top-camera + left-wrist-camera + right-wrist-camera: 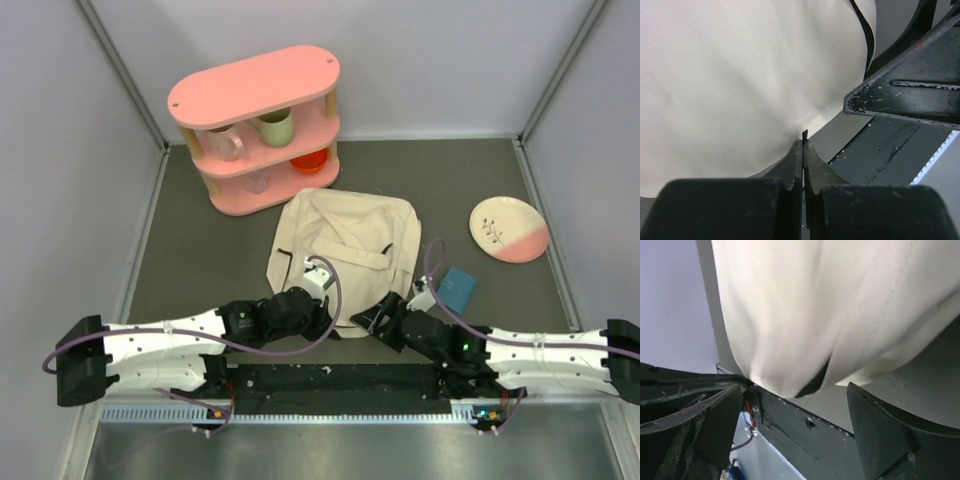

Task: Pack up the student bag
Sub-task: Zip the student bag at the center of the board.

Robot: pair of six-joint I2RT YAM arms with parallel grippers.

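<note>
The right gripper [794, 390] is holding its jaws spread wide, while the cream student bag [840, 300] is bulging down just ahead of and between its fingers [880, 435], showing a dark slit [815, 382] in a fold, with a black rail [800, 427] lying beneath.

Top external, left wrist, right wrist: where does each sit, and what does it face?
Top external: above and behind the bases, looking down at the student bag, pink shelf, plate; left arm and right arm show.
Left wrist: on the left arm, facing along the shut left gripper pinching the bag's edge.
Right wrist: on the right arm, facing through the open right gripper at the bag's hem.
Shared: all three show the bag; both wrist views its near edge.
</note>
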